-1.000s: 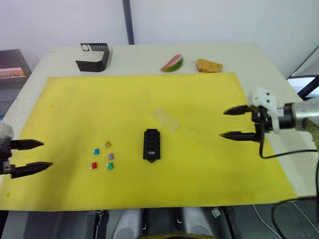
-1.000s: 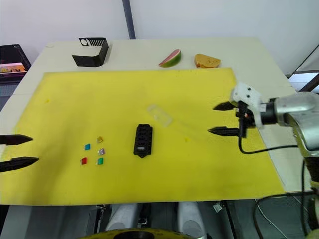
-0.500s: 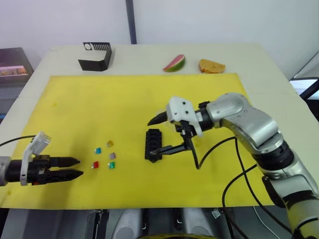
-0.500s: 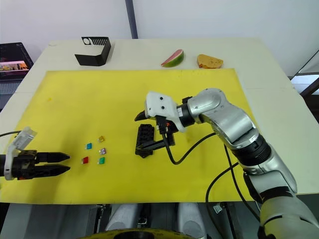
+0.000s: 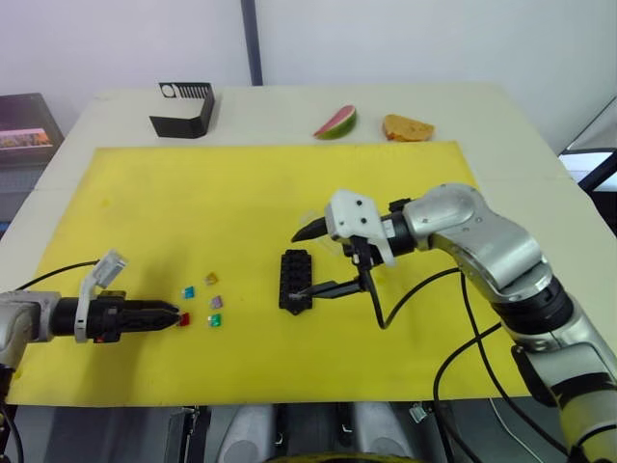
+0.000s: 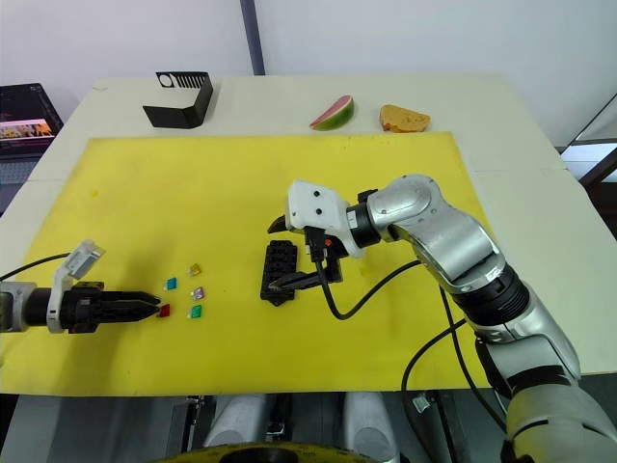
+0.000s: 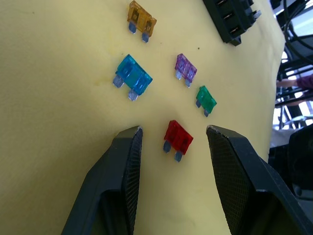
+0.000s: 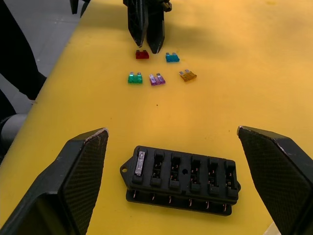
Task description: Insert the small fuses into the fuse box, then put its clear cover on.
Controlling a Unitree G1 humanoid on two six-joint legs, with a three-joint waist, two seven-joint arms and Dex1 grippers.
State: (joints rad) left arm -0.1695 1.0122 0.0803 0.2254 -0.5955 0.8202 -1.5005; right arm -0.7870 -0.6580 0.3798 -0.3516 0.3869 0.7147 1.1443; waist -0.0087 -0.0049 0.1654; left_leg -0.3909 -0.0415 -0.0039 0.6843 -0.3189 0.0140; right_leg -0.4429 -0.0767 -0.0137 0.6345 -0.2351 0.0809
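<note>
A: In the head views, how far along was it?

B: Barely begun. The fuse box (image 5: pixel 293 280) lay mid-mat (image 5: pixel 145 183), the right end effector (image 5: pixel 303 262) spread wide around it; the clear cover (image 5: pixel 339 243) sat just behind.

A: And the wrist views?

B: The left end effector (image 7: pixel 171 134), released, straddled the red fuse (image 7: pixel 178 138); four other small fuses (image 7: pixel 133 77) lay loose. The box slots looked nearly all vacant. The black stand (image 5: pixel 183 109) and food pieces on the tabletop stood well clear.

You have five small fuses: one red fuse (image 7: pixel 178 137) between the left gripper's (image 7: pixel 173 139) spread fingers, and blue (image 7: pixel 133 75), orange (image 7: pixel 142 18), purple (image 7: pixel 186 67) and green (image 7: pixel 206 98) ones beyond the fingertips, plus one fuse box (image 8: pixel 182 178) between the right gripper's (image 8: pixel 181 147) wide fingers.
</note>
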